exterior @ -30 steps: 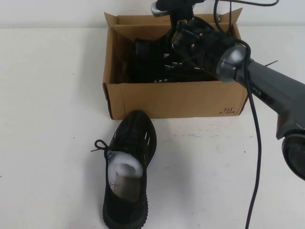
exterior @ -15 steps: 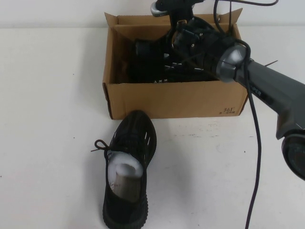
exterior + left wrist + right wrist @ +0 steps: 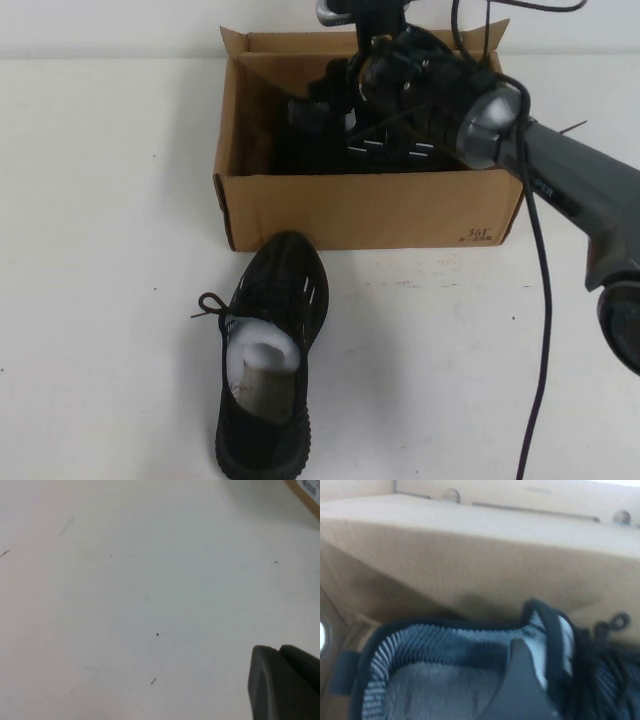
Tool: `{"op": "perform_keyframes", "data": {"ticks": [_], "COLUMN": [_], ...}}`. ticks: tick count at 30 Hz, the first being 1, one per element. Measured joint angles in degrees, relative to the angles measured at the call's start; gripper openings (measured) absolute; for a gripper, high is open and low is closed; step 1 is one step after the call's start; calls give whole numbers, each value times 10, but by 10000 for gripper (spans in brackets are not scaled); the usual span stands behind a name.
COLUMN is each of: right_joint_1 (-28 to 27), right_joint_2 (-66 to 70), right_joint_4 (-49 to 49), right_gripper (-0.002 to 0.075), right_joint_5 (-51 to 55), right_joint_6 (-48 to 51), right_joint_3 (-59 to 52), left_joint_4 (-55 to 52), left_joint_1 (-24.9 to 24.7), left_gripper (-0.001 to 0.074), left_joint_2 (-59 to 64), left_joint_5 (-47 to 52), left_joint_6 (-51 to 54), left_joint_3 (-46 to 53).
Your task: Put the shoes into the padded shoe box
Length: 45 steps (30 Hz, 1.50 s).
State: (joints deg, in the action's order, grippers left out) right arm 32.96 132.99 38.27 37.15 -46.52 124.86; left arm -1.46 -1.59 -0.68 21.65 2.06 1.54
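Shoes: one [image 3: 270, 350] lies on the table [image 3: 100, 250], toe toward the shoe box [image 3: 370, 205]; the other [image 3: 350, 145] lies lengthwise inside, under the right gripper [image 3: 345, 95], one finger [image 3: 520, 690] in its opening. Left gripper [image 3: 285, 685] hovers over bare table; neither grip is discernible.

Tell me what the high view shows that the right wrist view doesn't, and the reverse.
Only the high view shows the second shoe lying on the table in front of the box, and the right arm reaching into the box.

Only the right wrist view shows the boxed shoe's pale lining close up, with a finger of the right gripper inside its opening.

Both show the box and the shoe inside it.

The left gripper appears in neither; it hangs over bare table.
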Motion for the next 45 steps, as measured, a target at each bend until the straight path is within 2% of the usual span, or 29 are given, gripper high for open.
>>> {"op": "perform_keyframes", "data": {"ticks": [4,7,12,15,19,32,45], "right_joint_1": [13,24,44,58,74,103,107], "right_joint_2": [-31,-71,-131,-160,-186,-230,-231], "right_joint_4": [-31,-59,-74,-78,-83,-153,-165], "right_gripper": [384,283,73,15,-4,-8,-8], "right_joint_5": [77,139,245,301,337,347,347], "right_joint_6": [10,44,102,128,156,248,263], "right_joint_3": [0,0,2,3,4,-17,-39], "left_joint_4": [0,0,0,0,0,0,0], "left_joint_1": [0,0,0,0,0,0,0], "left_gripper": [-4,-4,-4,-4,-4,-4,-4], "left_joint_2": [0,0,0,0,0,0,0], "left_joint_5": [0,0,0,0,0,1,1], "left_joint_6": [0,0,0,0,0,0,0], "left_joint_3": [0,0,0,0,0,0,0]}}
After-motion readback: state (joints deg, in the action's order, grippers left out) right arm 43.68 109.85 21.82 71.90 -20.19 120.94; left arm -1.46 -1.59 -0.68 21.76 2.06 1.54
